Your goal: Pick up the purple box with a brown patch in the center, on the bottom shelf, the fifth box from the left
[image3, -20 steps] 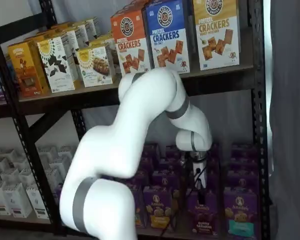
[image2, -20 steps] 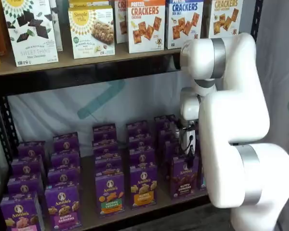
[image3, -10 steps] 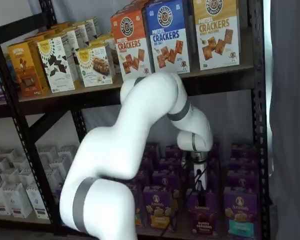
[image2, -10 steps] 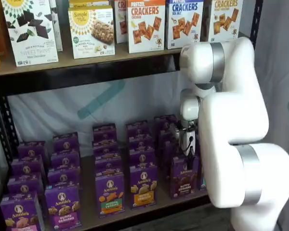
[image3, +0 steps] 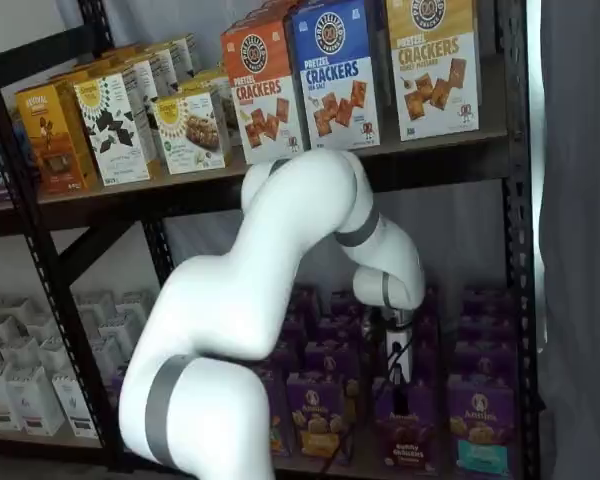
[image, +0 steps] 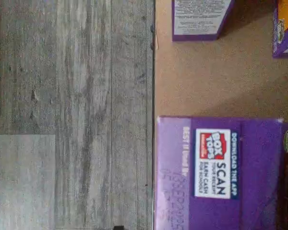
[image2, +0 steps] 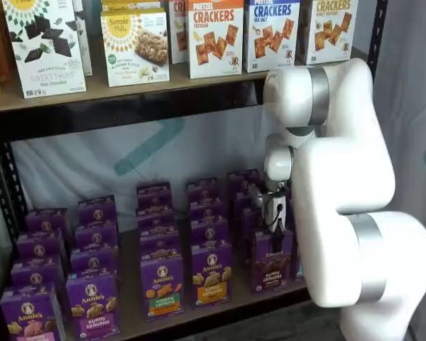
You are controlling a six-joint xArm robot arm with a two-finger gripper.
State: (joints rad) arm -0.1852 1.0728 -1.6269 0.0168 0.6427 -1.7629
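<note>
The purple box (image2: 272, 268) with the brown patch stands upright at the front of the bottom shelf (image2: 130, 321), and it shows in both shelf views (image3: 405, 433). My gripper (image2: 274, 231) hangs straight above it, its black fingers down at the box's top edge (image3: 399, 380). No gap or grip shows plainly. The wrist view looks down on the box's purple top (image: 216, 172) with a Box Tops label, at the front edge of the tan board (image: 206, 76). The fingers are hidden there.
Purple cartons stand in rows around it: an orange-patch one (image2: 211, 274), a green-and-orange one (image2: 162, 285) and a teal-band one (image3: 477, 437). Cracker boxes (image2: 215, 35) fill the upper shelf. My white arm (image2: 355, 213) covers the rack's right side. Grey floor (image: 72, 115) lies before the shelf.
The arm has sunk slightly, bringing the gripper a little lower onto the top of the purple box. The boxes have not moved.
</note>
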